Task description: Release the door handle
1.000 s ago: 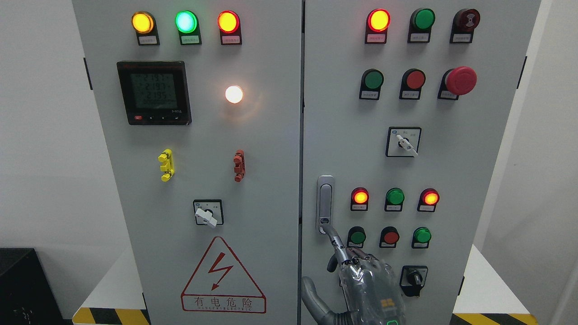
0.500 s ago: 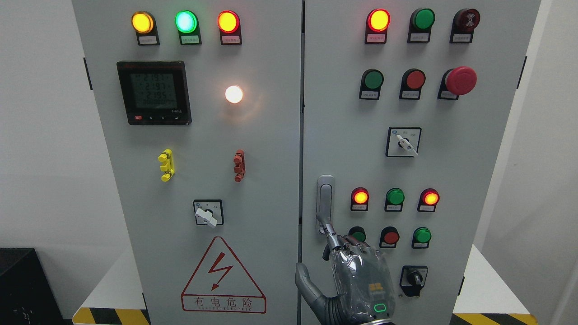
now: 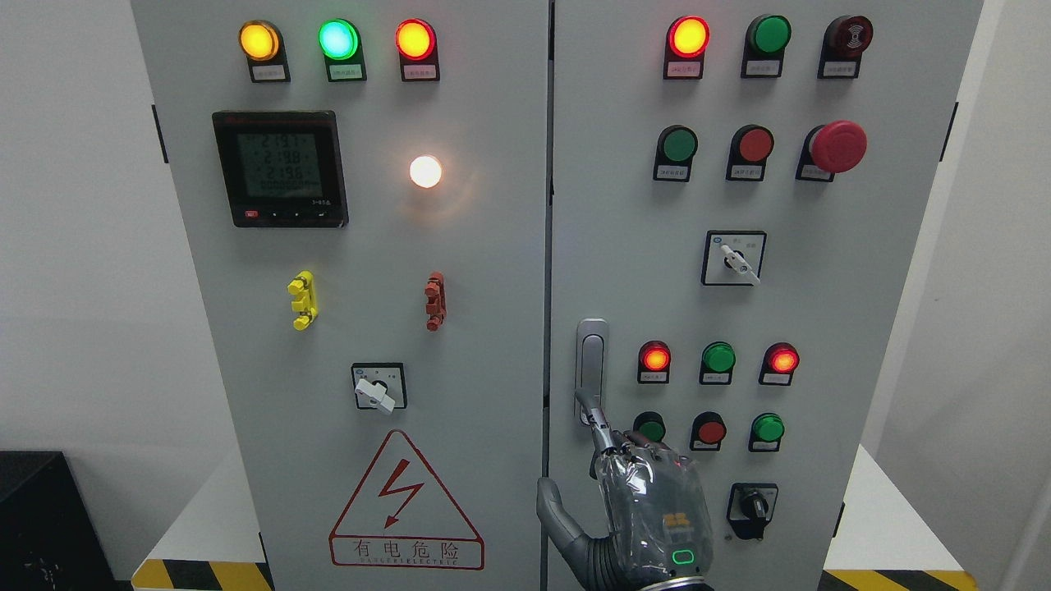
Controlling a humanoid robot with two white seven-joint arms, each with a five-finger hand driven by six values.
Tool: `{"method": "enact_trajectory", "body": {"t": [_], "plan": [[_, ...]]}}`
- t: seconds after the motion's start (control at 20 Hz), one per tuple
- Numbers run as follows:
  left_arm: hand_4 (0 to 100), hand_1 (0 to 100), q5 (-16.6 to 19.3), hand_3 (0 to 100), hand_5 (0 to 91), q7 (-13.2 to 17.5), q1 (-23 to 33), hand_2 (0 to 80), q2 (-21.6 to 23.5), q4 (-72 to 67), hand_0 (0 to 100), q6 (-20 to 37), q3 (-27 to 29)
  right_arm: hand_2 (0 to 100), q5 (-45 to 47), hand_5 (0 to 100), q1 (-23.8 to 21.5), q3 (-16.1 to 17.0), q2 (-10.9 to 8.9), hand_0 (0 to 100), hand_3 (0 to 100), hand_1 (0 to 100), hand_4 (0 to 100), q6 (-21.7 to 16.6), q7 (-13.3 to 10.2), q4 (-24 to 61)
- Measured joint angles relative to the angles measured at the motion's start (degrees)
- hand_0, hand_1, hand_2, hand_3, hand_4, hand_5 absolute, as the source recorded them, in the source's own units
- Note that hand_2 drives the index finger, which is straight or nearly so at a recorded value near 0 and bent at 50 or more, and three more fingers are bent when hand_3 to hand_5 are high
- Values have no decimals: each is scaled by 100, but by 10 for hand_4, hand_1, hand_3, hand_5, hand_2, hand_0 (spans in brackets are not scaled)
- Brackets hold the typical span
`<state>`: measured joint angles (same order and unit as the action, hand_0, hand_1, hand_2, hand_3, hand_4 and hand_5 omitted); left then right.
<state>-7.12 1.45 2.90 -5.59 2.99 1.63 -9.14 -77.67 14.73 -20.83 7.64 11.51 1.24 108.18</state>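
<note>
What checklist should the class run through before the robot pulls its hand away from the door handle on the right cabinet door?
1. Right hand located: ok, low on the right door, arm entering at the bottom edge.
2. Contact with the door handle: not ok, one extended fingertip sits at the handle's lower end.
3. Handle seated in its recess: ok, it appears upright and flush.
4. Right door closed: ok, its edge lines up with the left door.
5. Retreat path: ok, though the green button lies just beside the knuckles.
6. Left hand: cannot tell, not in view.
</note>
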Motion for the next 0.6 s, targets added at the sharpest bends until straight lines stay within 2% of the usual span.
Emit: {"method": "enact_trajectory", "body": {"t": [0.6], "plan": [[6,0,0,106,0,0,0,43,0,0,0,2,0,0,-103,700,80,-23,1,432,748,266,700,229,-19,-228]]}}
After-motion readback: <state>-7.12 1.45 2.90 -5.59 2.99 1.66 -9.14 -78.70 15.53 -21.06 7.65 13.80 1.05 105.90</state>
